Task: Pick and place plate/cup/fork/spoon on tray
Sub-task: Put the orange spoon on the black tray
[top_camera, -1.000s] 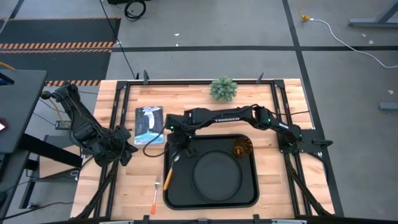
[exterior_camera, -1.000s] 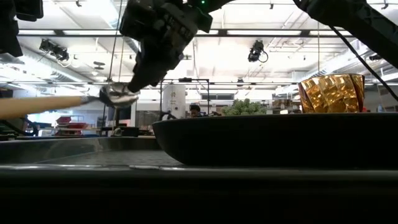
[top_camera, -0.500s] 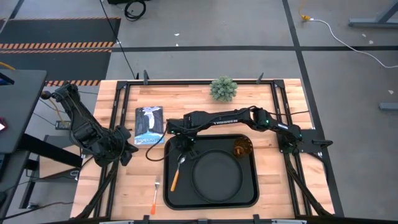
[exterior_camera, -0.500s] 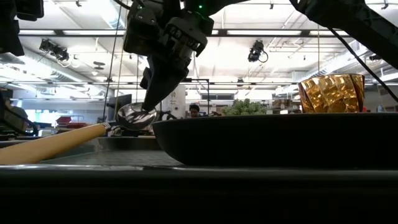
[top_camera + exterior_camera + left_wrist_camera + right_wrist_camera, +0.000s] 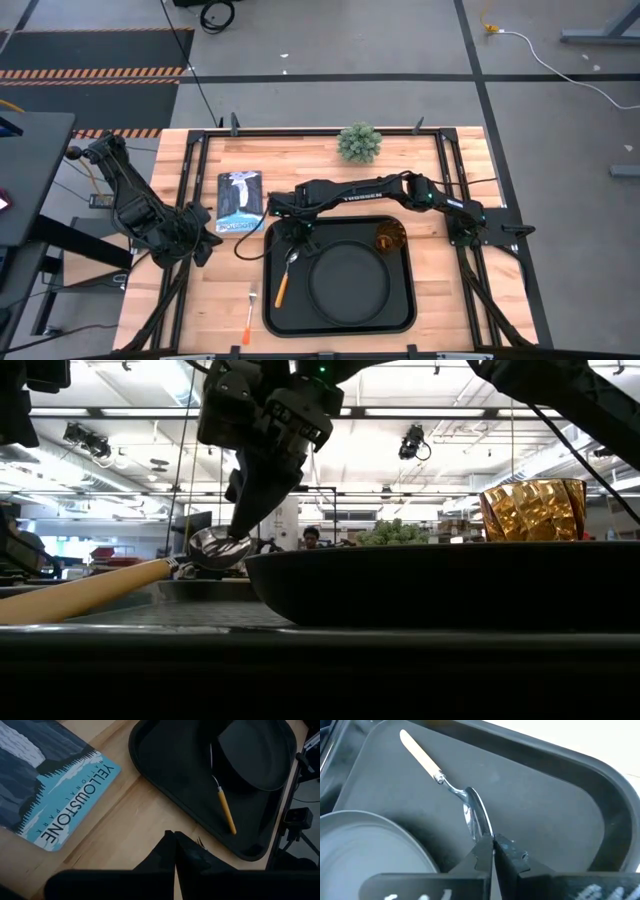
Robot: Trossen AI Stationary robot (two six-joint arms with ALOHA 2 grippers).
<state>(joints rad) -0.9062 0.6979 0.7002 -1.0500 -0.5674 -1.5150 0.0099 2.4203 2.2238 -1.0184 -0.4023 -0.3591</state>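
Observation:
The spoon (image 5: 287, 272) lies in the left part of the black tray (image 5: 412, 300), orange handle toward the near edge. My right gripper (image 5: 291, 240) is shut on its silver bowl (image 5: 475, 817). The black plate (image 5: 348, 280) rests flat on the tray, and the amber cup (image 5: 389, 237) stands upright in its far right corner. The fork (image 5: 249, 310) lies on the wood left of the tray. My left gripper (image 5: 205, 240) hangs shut and empty at the table's left; its shut fingers also show in the left wrist view (image 5: 174, 855). My right gripper pinches the tip end of the spoon's bowl (image 5: 484, 834) between its two fingers. The fingers (image 5: 250, 510) slant down from above and from the far side, along the spoon. The bowl (image 5: 215, 548) sits a little raised, and the handle (image 5: 80, 595) slopes down onto the tray floor.
A Yellowstone booklet (image 5: 240, 200) lies on the wood between my two grippers. A small potted plant (image 5: 359, 143) stands at the far edge. A dark cable (image 5: 245, 245) loops near the tray's far left corner. Bare wood shows on the near left around the fork.
My right gripper has come down and a little toward the table's right with the spoon. The spoon was lifted level over the tray's left rim; now its handle rests inside the tray. In the last half second only my right gripper has moved, very slightly.

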